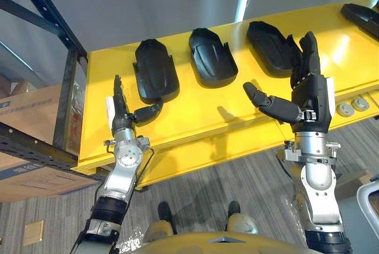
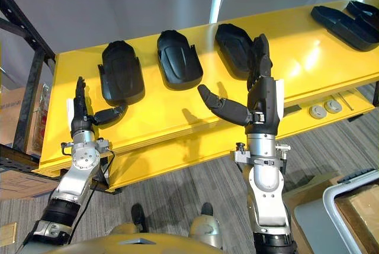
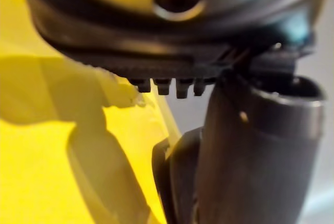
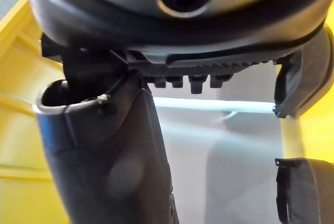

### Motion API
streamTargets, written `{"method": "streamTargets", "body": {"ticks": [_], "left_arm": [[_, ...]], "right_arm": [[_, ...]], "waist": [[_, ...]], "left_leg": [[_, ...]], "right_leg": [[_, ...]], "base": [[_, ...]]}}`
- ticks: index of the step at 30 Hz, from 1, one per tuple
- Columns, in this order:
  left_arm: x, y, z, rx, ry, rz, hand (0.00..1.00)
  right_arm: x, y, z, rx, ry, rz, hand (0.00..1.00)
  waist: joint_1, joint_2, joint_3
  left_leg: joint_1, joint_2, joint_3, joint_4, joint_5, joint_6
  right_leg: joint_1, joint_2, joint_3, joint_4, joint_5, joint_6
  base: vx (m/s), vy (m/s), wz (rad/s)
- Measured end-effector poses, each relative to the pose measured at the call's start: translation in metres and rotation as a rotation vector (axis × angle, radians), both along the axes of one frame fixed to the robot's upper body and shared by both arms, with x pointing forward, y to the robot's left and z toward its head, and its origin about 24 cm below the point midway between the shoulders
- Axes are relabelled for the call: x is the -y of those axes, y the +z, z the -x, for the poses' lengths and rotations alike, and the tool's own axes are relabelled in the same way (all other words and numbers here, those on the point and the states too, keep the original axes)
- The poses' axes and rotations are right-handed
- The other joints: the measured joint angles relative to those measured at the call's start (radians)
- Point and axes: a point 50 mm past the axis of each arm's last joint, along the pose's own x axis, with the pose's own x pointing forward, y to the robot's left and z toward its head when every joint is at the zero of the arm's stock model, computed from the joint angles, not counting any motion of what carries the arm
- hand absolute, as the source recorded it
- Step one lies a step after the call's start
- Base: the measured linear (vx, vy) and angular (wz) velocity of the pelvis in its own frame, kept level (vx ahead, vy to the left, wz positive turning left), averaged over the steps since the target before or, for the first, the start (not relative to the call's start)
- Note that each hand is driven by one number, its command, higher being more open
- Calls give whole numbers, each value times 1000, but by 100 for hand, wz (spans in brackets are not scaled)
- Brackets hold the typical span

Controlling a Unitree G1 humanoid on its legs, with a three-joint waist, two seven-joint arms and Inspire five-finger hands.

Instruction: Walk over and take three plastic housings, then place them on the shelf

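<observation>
Left hand (image 1: 122, 118), right hand (image 1: 311, 97): wide open, empty.
Plastic housings (image 1: 210, 57) at twelve o'clock likely light, stiff, slick; pinch across side walls.

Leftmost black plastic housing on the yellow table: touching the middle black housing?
Apart. The left eye view shows a plain strip of yellow table between the leftmost black plastic housing and the middle black housing.
</observation>
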Motion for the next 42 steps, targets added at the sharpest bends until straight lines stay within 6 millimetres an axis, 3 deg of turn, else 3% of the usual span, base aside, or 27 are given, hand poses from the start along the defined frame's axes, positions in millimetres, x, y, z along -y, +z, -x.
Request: {"method": "streamTargets", "body": {"ticks": [10,20,25,31,36,42], "left_arm": [[1,21,-17,83,34,5,100],[-1,29,-20,118,44,13,100],[4,43,10,216,24,76,100],[18,52,42,276,-79,117,100],[29,42,55,225,-177,139,100],[32,27,69,170,-243,257,100]], "right_arm": [[-7,7,-7,19,41,8,100],[-14,9,-11,30,51,6,100],[-16,-2,-6,-14,68,-69,100],[-31,-13,-3,-72,221,-159,100],[-52,-14,-19,-107,263,-148,100],[-51,-23,-29,-161,173,-141,100]], "waist": [[-1,-1,47],[1,-10,56],[6,-12,58],[29,-8,55],[56,-5,39],[87,-4,-1]], "left_leg": [[-29,0,-6,1,11,5],[-35,0,-23,0,14,6],[-23,0,-26,0,11,2],[12,1,-50,0,1,-4],[12,-3,-90,0,4,-1],[0,-8,-134,0,6,-2]], "right_leg": [[-36,-1,2,17,3,3],[-34,-1,-14,23,-2,-2],[-19,-1,-19,23,-9,-1],[40,-2,-51,19,-30,5],[79,-3,-98,-1,-24,5],[110,-1,-149,-25,-23,6]], "base": [[-5,-4,1],[8,-9,5],[7,-3,1],[6,-12,13],[-5,-7,23],[12,-17,24]]}}
